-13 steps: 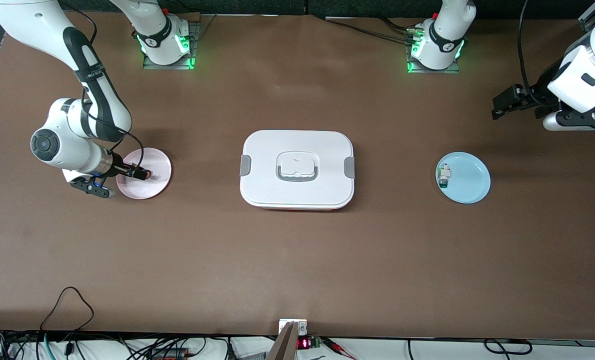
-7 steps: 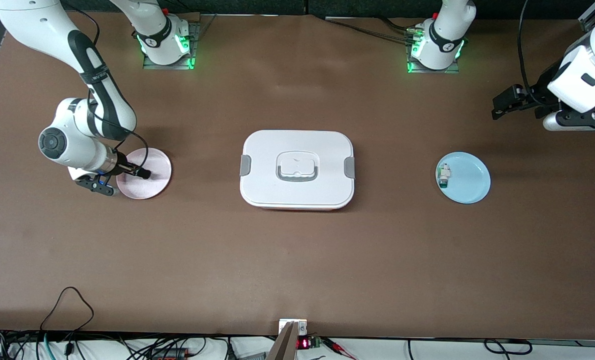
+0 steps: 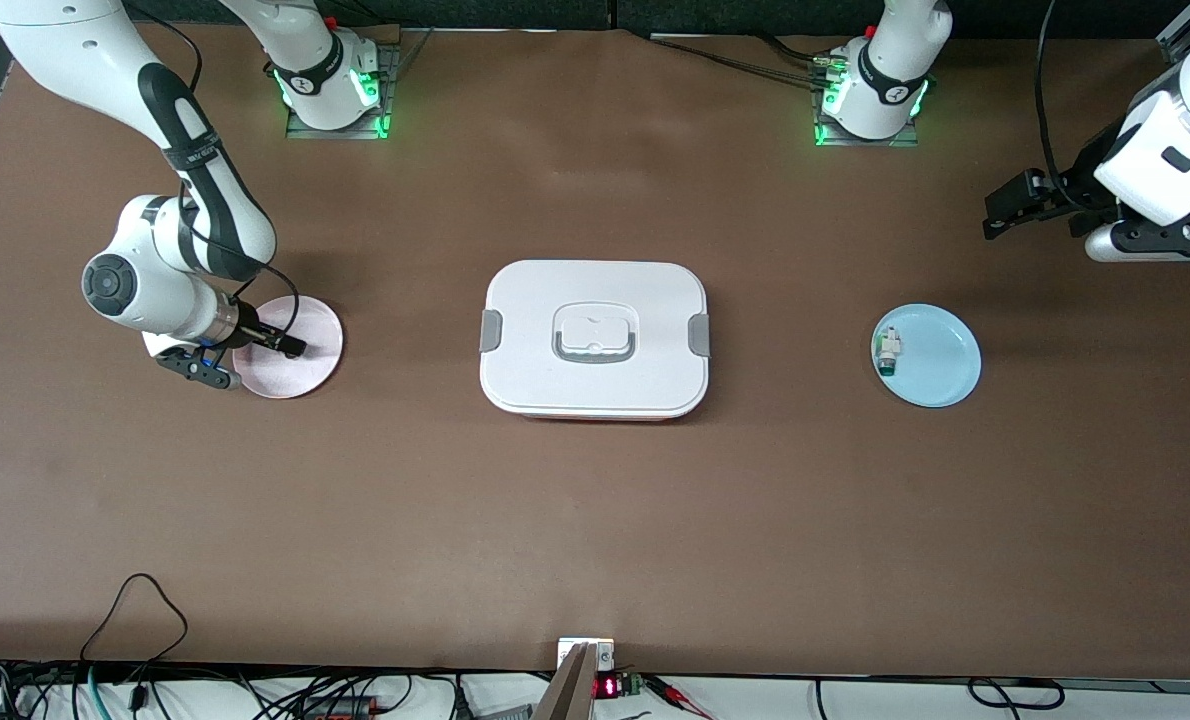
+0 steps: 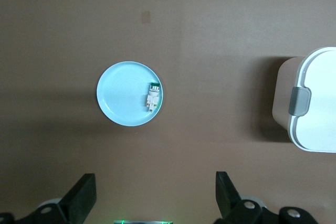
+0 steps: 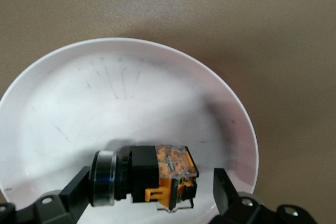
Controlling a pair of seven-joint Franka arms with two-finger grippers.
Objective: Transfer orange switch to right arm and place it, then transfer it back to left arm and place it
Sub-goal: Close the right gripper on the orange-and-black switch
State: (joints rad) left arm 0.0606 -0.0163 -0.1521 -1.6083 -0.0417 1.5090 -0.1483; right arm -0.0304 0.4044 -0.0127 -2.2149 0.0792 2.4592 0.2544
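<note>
The orange switch (image 5: 157, 169) lies on its side on a pale pink plate (image 3: 315, 325) at the right arm's end of the table. My right gripper (image 3: 290, 347) is low over that plate, open, with one finger on each side of the switch (image 5: 151, 190); a small gap shows beside the orange end. In the front view the gripper hides the switch. The white box (image 3: 535, 300) sits closed in the middle of the table. My left gripper (image 3: 1000, 212) hangs open and empty (image 4: 155, 195) above the table at the left arm's end, and that arm waits.
A light blue plate (image 3: 940, 365) holding a small white-and-green component (image 3: 887, 352) lies between the box and the left arm's end. In the left wrist view the plate (image 4: 121, 98) and a corner of the box (image 4: 315, 103) show. Cables run along the table's near edge.
The right arm's wrist has shifted slightly toward the box, bringing its gripper lower around the switch, whose orange tip no longer shows in the front view. The left arm has not moved.
</note>
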